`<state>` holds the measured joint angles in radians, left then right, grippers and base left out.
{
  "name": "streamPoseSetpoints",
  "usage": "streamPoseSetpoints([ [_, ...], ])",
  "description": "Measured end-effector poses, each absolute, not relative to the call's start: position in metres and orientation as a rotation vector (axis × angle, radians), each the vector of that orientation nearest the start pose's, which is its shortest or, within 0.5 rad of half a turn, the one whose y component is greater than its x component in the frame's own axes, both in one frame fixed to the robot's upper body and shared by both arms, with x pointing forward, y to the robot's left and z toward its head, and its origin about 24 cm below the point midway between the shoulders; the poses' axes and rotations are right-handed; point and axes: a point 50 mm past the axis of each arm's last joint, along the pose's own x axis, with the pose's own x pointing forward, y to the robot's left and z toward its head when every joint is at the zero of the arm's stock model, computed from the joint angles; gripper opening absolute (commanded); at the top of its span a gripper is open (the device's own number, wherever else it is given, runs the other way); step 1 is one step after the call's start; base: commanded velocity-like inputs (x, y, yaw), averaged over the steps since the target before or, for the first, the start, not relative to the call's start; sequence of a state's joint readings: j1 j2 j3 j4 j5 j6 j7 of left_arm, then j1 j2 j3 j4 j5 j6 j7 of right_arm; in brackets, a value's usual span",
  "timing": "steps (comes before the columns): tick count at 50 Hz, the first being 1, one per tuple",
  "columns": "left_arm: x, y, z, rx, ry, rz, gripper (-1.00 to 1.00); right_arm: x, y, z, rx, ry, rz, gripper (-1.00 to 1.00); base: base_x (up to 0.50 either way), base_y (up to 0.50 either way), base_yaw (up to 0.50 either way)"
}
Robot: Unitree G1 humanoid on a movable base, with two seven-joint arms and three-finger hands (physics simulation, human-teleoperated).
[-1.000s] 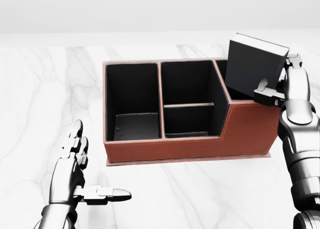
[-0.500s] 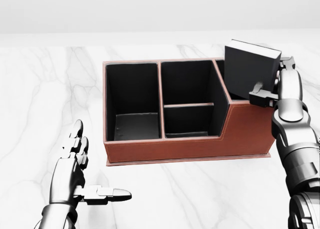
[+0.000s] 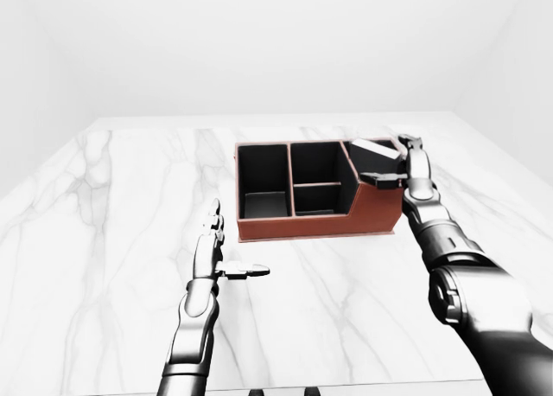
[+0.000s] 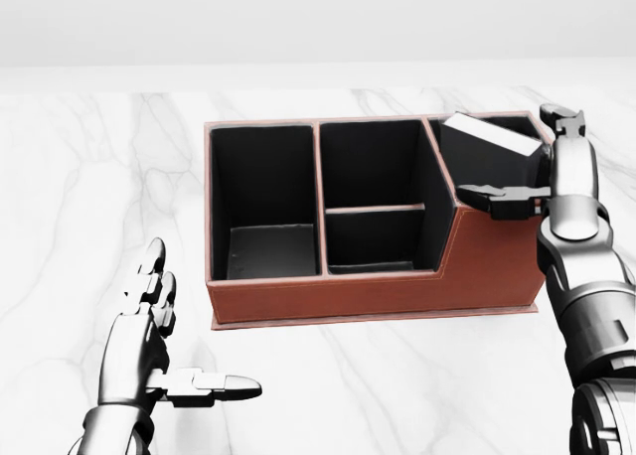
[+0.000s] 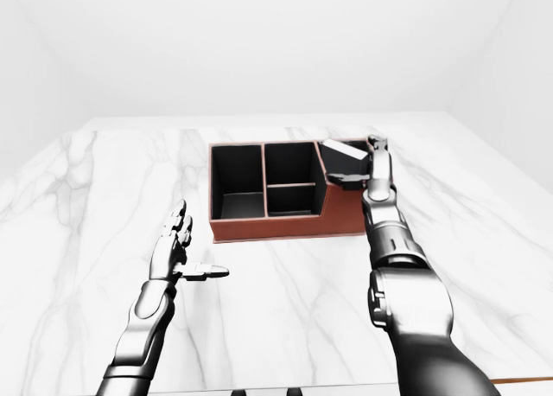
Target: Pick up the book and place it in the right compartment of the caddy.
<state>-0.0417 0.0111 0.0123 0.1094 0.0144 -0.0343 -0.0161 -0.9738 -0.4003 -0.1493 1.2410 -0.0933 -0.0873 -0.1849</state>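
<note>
The dark book (image 4: 484, 149) lies tilted inside the right compartment of the red-brown caddy (image 4: 378, 292). Its pale page edge faces up and its lower part is hidden behind the caddy wall. My right hand (image 4: 509, 153) stands at that compartment, open. Its thumb (image 4: 497, 195) stretches left over the caddy's slanted wall. Its fingers (image 4: 562, 123) point up beside the book's right corner. My left hand (image 4: 204, 316) hovers open over the marble at lower left, holding nothing, well away from the caddy.
The caddy's left compartment (image 4: 263, 197) and two middle compartments (image 4: 376, 202) are dark inside, with nothing showing in them. It rests on a white marble tabletop (image 3: 104, 240) that spreads wide on all sides. Pale walls rise behind the table.
The book has gone down from above the caddy's right end into the right compartment and tipped over. The right hand's thumb has come off the cover and stretched out. The left hand stayed still.
</note>
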Motion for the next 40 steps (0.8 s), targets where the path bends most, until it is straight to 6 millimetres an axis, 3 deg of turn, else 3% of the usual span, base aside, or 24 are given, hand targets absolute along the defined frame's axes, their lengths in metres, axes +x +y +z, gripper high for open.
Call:
streamPoseSetpoints([
  [22,0.261,0.15,0.029,0.025,0.035,-0.015,1.0,0.397,-0.256,0.13,-0.293,0.083,-0.363,1.0,0.0,0.0,0.0],
  [40,0.261,0.15,0.03,0.025,0.035,-0.016,1.0,0.393,-0.248,0.2,-0.254,-0.159,-0.33,1.0,0.0,0.0,0.0],
])
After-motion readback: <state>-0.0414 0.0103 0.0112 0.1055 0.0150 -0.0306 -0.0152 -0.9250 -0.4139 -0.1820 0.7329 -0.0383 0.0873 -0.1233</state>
